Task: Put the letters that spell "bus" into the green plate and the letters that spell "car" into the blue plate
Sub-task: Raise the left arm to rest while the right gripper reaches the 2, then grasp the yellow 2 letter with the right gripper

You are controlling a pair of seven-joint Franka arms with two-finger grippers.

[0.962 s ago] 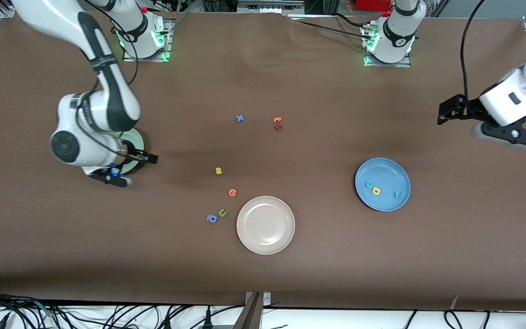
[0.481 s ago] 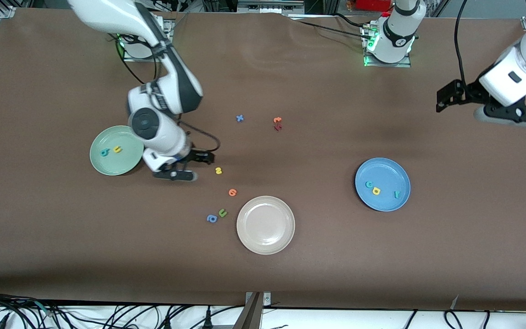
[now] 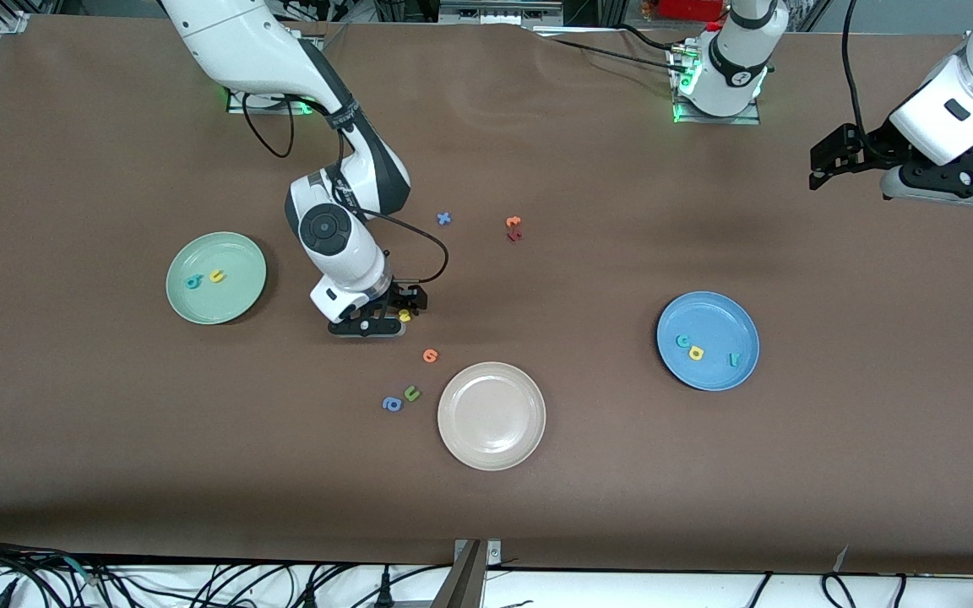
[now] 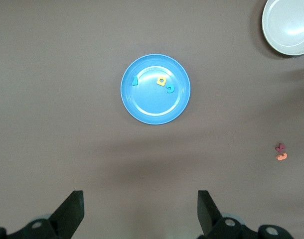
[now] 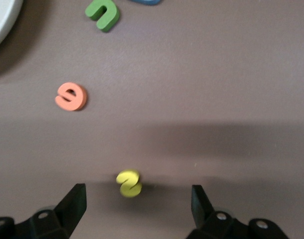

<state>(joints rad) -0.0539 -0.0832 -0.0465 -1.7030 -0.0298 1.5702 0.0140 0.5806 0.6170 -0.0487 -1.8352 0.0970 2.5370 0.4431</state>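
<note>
I see my right hand (image 3: 403, 314) low over the desk (image 3: 588, 507), fingers spread around the yellow "s" (image 3: 404, 316) – not gripping. My left hand (image 3: 824, 165) waits open, raised above its end of the desk.

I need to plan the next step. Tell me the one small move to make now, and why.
Probably lower the right pincer straight down and shut it on the yellow "s". Its fingers stand open on either side of that letter, which lies on the table. The green plate holds only the teal "b" and yellow "u". The left pincer waits open.
</note>
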